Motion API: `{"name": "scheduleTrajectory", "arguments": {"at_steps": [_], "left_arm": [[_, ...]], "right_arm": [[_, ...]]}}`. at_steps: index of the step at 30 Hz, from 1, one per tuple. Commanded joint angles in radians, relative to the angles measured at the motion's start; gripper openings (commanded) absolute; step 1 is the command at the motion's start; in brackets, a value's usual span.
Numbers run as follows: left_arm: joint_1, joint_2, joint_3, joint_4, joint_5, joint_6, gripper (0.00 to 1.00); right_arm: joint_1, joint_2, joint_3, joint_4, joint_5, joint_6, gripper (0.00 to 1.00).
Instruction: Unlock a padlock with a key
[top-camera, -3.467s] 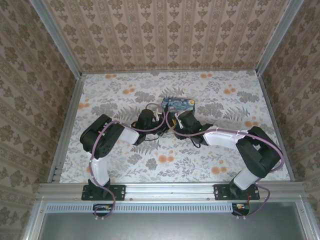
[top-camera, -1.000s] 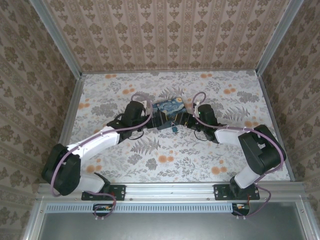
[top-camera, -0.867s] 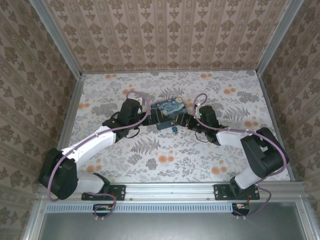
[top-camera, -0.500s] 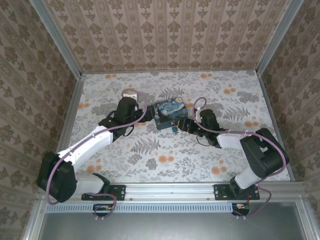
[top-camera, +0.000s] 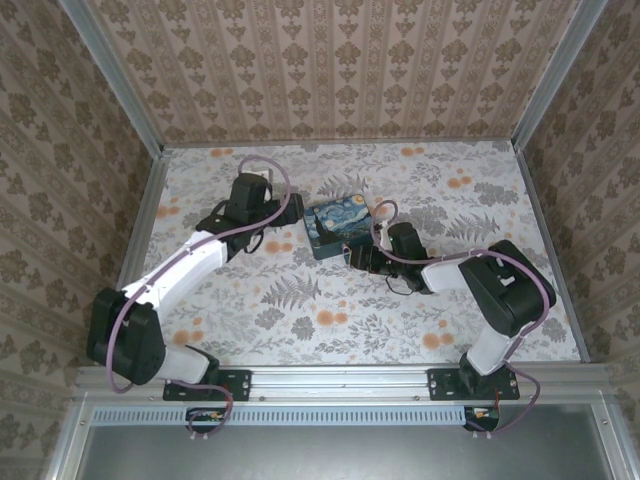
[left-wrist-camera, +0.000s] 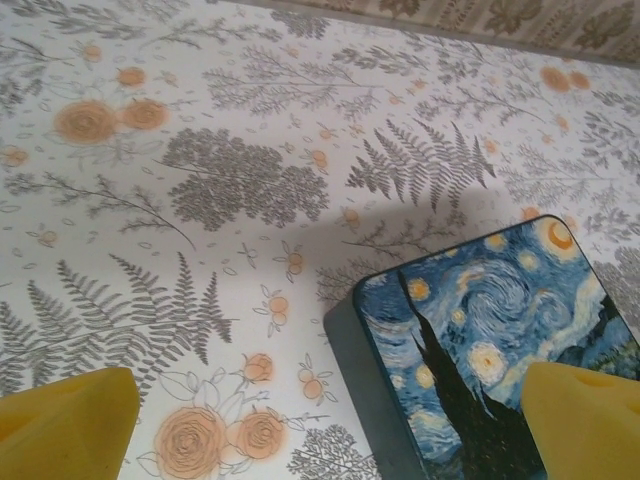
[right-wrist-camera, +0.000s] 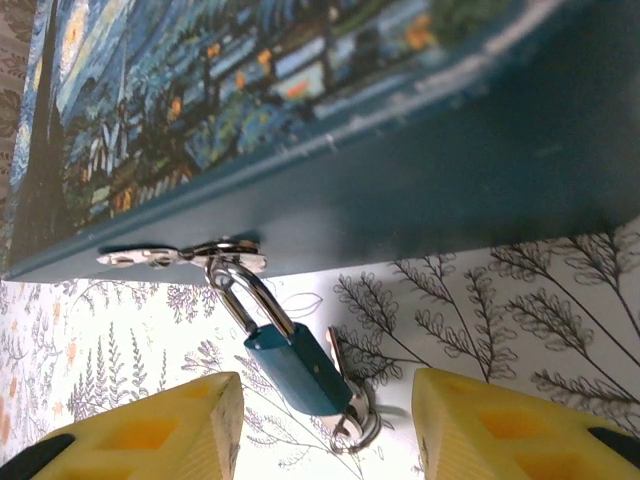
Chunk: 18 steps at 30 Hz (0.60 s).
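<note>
The right arm reaches low across the table, its right gripper (right-wrist-camera: 325, 425) released, with a finger on either side of the padlock (right-wrist-camera: 296, 368) and touching neither side. The padlock hangs from a hasp (right-wrist-camera: 180, 255) on the painted box's (right-wrist-camera: 430, 190) front wall. The left arm stretches toward the box's left corner, the left gripper (left-wrist-camera: 325, 430) spread wide above bare table (left-wrist-camera: 200, 150).

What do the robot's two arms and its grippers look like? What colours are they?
The left arm and right arm each have smooth white tube sections, chunky black joints and a purple cable looping along them. The left gripper and right gripper both end in two blocky yellow fingers.
</note>
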Motion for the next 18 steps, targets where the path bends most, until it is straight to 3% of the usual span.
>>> {"name": "scheduleTrajectory", "arguments": {"at_steps": [1, 11, 18], "left_arm": [[0.005, 0.016, 0.015, -0.036, 0.047, 0.016, 1.00], [0.005, 0.040, 0.015, -0.022, 0.071, -0.007, 1.00], [0.005, 0.055, 0.017, -0.016, 0.083, -0.016, 1.00]], "right_arm": [[0.013, 0.018, 0.030, 0.021, -0.022, -0.028, 0.49], [0.027, 0.055, 0.049, 0.015, -0.028, -0.036, 0.44], [0.033, 0.065, 0.029, 0.035, -0.027, -0.031, 0.33]]}}
